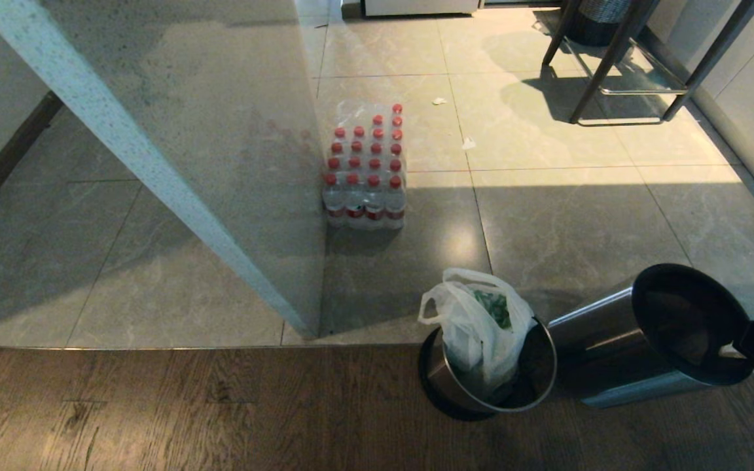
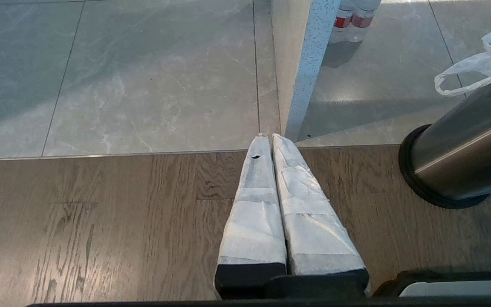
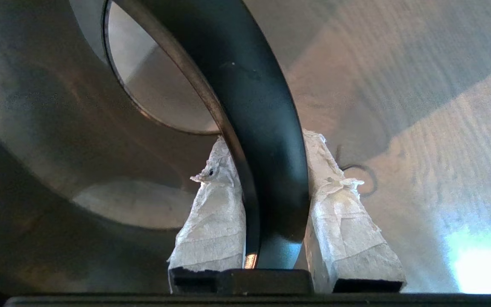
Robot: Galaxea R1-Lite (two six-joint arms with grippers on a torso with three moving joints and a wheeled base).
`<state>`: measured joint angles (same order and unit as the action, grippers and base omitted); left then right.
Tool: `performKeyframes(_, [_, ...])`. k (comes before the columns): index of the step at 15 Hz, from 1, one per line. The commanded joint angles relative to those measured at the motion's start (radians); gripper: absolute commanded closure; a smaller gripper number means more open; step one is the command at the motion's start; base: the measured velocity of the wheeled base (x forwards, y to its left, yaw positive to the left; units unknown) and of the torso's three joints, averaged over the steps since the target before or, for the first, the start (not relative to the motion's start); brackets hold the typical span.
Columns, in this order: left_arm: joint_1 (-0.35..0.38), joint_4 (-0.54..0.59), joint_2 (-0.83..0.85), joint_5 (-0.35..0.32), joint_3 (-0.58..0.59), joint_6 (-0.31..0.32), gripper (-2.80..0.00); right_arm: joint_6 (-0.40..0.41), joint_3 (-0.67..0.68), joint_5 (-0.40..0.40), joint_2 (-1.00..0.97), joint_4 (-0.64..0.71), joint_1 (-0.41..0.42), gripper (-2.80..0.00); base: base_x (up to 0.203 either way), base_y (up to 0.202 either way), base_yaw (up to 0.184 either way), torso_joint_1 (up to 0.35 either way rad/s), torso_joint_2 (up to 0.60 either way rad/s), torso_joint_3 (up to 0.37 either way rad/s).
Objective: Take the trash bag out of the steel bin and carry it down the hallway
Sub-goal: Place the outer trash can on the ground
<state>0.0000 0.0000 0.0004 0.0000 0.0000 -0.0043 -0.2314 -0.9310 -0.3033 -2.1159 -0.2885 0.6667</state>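
The white trash bag [image 1: 475,327] with green print stands in the upright steel bin [image 1: 537,383], its loop handles sticking up above the rim. The left wrist view shows the trash bag [image 2: 484,64] and the steel bin [image 2: 463,153] too. Right of the bin, a second steel cylinder [image 1: 603,356] with a wide black rim ring [image 1: 691,324] leans tilted, its dark inside showing. My right gripper [image 1: 753,340] is shut on that black rim [image 3: 267,143], one finger inside and one outside. My left gripper [image 2: 269,138] hangs shut and empty over the wood floor, left of the bin.
A pale wall corner [image 1: 220,163] juts out at the left. A shrink-wrapped pack of red-capped bottles [image 1: 365,170] sits on the tiled floor [image 1: 567,222] beside it. Dark stool legs [image 1: 612,72] stand at the back right, with small scraps [image 1: 468,142] nearby.
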Motion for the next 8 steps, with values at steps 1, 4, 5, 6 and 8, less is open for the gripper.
performKeyframes(1, [0.0, 0.0, 0.001, 0.0, 0.0, 0.0, 0.0, 0.002, 0.028, 0.008, -0.09, -0.049, -0.015, 0.0, 0.0, 0.0, 0.0, 0.0, 0.0, 0.0])
performKeyframes(4, [0.0, 0.0, 0.001, 0.0, 0.0, 0.0, 0.0, 0.01, 0.048, 0.04, -0.142, -0.152, -0.026, -2.8, 0.0, 0.0, 0.0, 0.0, 0.0, 0.0])
performKeyframes(5, [0.0, 0.0, 0.001, 0.0, 0.0, 0.0, 0.0, 0.007, 0.049, 0.043, -0.141, -0.164, -0.027, -2.8, 0.0, 0.0, 0.0, 0.0, 0.0, 0.0])
performKeyframes(6, [0.0, 0.0, 0.001, 0.0, 0.0, 0.0, 0.0, 0.006, 0.051, 0.043, -0.138, -0.164, -0.027, -2.8, 0.0, 0.0, 0.0, 0.0, 0.0, 0.0])
performKeyframes(8, [0.0, 0.0, 0.001, 0.0, -0.002, 0.0, 0.0, 0.004, 0.074, 0.04, -0.084, -0.177, -0.027, -2.8, 0.0, 0.0, 0.0, 0.0, 0.0, 0.0])
